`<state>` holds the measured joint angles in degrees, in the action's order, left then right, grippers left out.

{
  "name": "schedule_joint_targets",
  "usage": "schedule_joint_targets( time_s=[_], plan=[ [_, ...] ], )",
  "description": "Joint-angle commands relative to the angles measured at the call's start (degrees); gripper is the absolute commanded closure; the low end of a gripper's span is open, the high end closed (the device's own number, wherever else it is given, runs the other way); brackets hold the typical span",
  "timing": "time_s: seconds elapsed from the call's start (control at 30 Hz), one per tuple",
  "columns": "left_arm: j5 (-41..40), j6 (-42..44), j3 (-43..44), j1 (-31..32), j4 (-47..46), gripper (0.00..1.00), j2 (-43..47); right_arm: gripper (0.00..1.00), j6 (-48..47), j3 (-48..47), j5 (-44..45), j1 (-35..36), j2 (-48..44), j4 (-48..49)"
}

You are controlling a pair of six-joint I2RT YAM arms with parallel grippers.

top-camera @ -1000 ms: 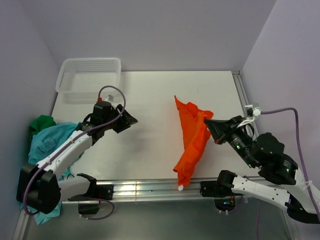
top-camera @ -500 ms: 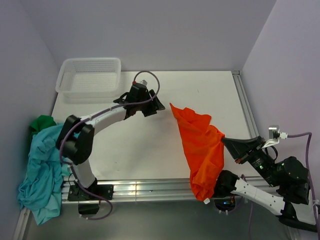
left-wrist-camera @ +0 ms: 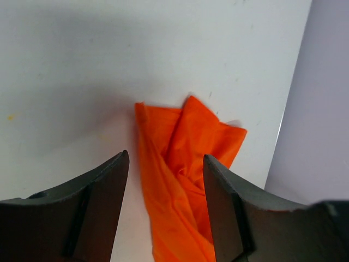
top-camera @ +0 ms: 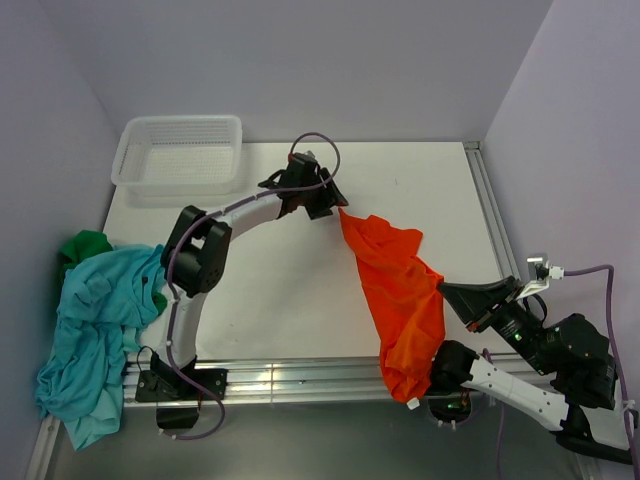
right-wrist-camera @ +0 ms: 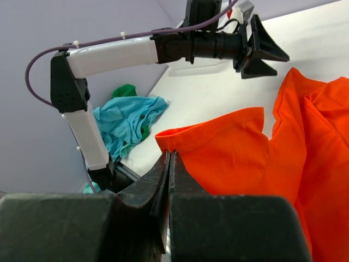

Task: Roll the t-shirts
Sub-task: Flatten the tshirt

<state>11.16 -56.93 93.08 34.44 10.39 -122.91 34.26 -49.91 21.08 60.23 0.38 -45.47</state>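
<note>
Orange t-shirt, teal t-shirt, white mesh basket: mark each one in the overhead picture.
orange t-shirt (top-camera: 400,290), top external view, middle of the stretched cloth.
teal t-shirt (top-camera: 95,320), top external view, centre of the crumpled heap.
white mesh basket (top-camera: 170,183), top external view, its near wall.

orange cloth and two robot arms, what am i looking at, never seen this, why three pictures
These are two robot arms bolted to the near edge of a white table. One picture looks down from above; the other two come from cameras on each wrist, so you see that arm's jaws at the bottom. The cloth is an orange t-shirt, draped across the table and over its near edge. The right arm has its jaws shut on the shirt's edge. The left arm reaches to the shirt's far end with jaws open, gripping nothing. A teal t-shirt and a green one are heaped at the left edge, and a white mesh basket sits in the far left corner.
</note>
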Motion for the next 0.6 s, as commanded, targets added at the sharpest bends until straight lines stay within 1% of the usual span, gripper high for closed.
schedule_joint_targets(
  time_s=[0.0, 0.23, 0.33, 0.4, 0.47, 0.5, 0.57],
  plan=[
    [0.62, -0.99, 4.56, 0.37, -0.73, 0.38, -1.62, 1.0, 0.02, -0.1, -0.78, 0.15, -1.0, 0.3],
    [0.89, -1.69, 7.91, 0.89, 0.5, 0.43, -7.33, 1.0, 0.45, -0.28, -0.43, 0.15, -1.7, -0.14],
    [-0.17, -2.14, 8.26, 1.25, 1.47, 0.44, -8.39, 1.0, 0.37, -0.63, -0.34, 0.15, -1.7, -0.23],
    [-0.96, -2.14, 8.17, 1.34, 1.47, 0.48, -8.4, 1.0, 0.46, -0.63, -0.16, 0.15, -1.61, -0.4],
    [-1.05, -2.49, 8.35, 1.34, 1.47, 0.58, -8.57, 1.0, 0.63, -0.54, -0.16, 0.15, -1.53, -0.23],
    [-0.88, -2.49, 9.31, 1.34, 1.56, 0.76, -9.09, 1.0, 0.81, -0.36, -0.16, 0.15, -1.44, -0.23],
    [-0.26, -2.57, 12.11, 1.16, 3.04, 0.99, -9.8, 1.0, 0.9, -0.36, -0.16, 0.24, -1.0, -0.23]
  ],
)
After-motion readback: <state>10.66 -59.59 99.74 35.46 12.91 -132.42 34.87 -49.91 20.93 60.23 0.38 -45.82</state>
